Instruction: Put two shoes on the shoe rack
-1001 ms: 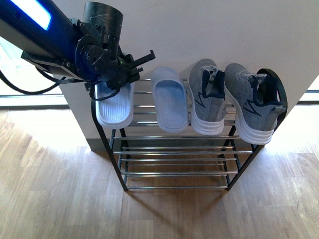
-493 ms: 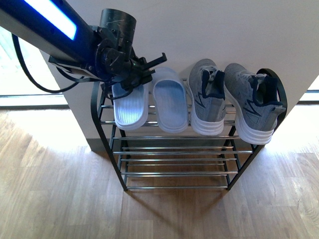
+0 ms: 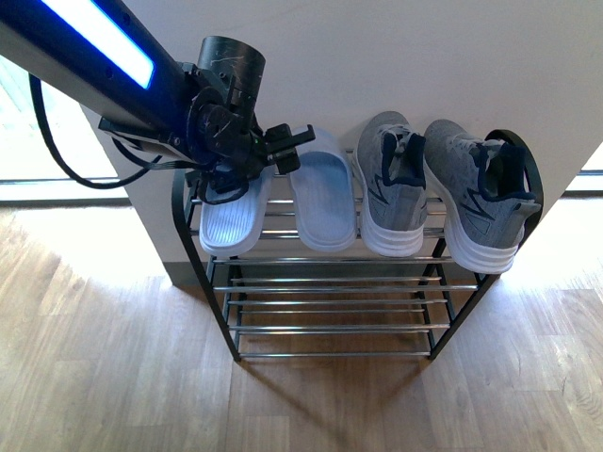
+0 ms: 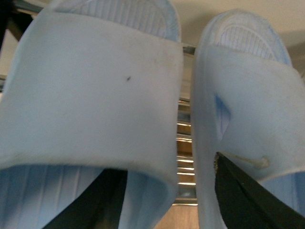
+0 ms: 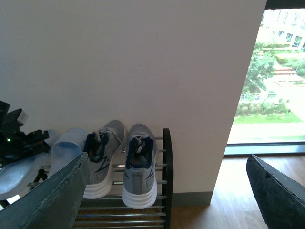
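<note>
The left gripper (image 3: 247,162) is releasing a pale blue slide (image 3: 233,215) over the shoe rack's (image 3: 330,282) top tier, touching its mate (image 3: 323,198). The left wrist view shows the smooth rubber strap (image 4: 90,100) and ribbed footbed. The right gripper (image 5: 167,200), fingers spread wide, faces grey knit sneakers (image 5: 121,162) with white soles on silver bars.

Shoe rack (image 3: 332,303), top shelf: four shoes sitting abreast.
Two slides (image 3: 324,201) are lying left; two sneakers (image 3: 391,185) are lying right.
</note>
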